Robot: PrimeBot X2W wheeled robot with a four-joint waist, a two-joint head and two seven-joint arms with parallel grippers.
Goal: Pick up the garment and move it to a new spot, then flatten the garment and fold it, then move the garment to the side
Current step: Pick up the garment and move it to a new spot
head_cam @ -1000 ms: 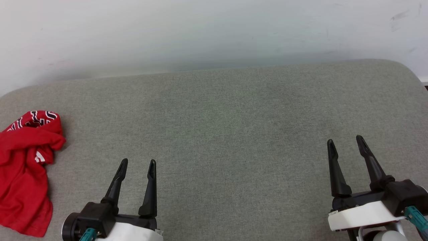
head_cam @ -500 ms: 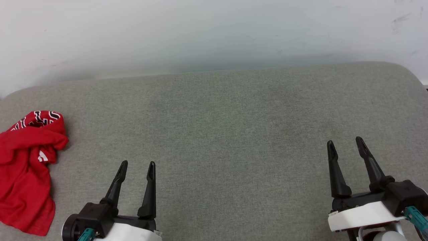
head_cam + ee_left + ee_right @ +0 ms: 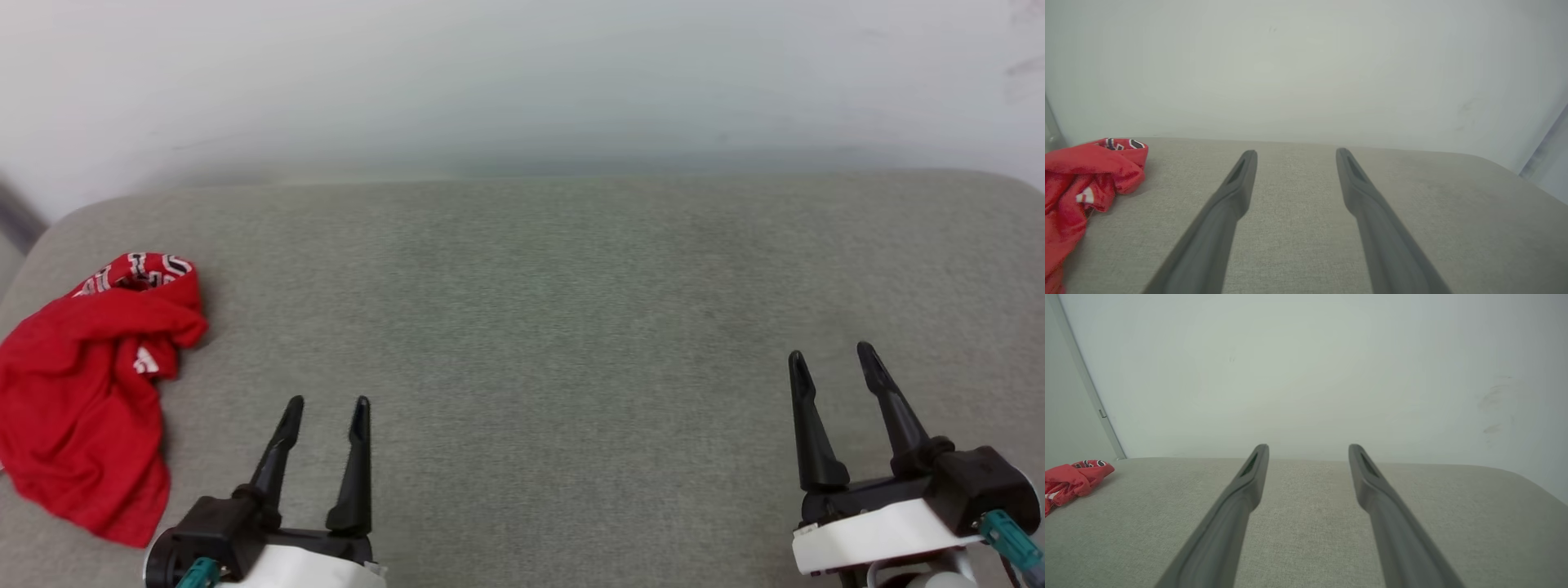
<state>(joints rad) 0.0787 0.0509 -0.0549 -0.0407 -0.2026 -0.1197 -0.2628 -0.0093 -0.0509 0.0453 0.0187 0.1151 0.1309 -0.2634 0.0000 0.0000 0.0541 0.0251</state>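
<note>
The garment (image 3: 90, 384), a bright red jersey with black-and-white lettering at its far end, lies crumpled at the left edge of the grey cushioned surface (image 3: 539, 327). It also lies at the left in the left wrist view as the garment (image 3: 1081, 183), and far left in the right wrist view as the garment (image 3: 1073, 479). My left gripper (image 3: 326, 402) hovers open near the front, just right of the jersey and apart from it, with nothing between its fingers. My right gripper (image 3: 829, 353) stands open at the front right, far from the jersey.
A pale wall (image 3: 522, 82) rises right behind the surface's far edge. The surface's corners are rounded at the far left and far right. A grey vertical strip (image 3: 1086, 384) runs down the wall at the left.
The head camera has turned left, so the jersey sits further into the picture. Both grippers stay open and keep their places near the front.
</note>
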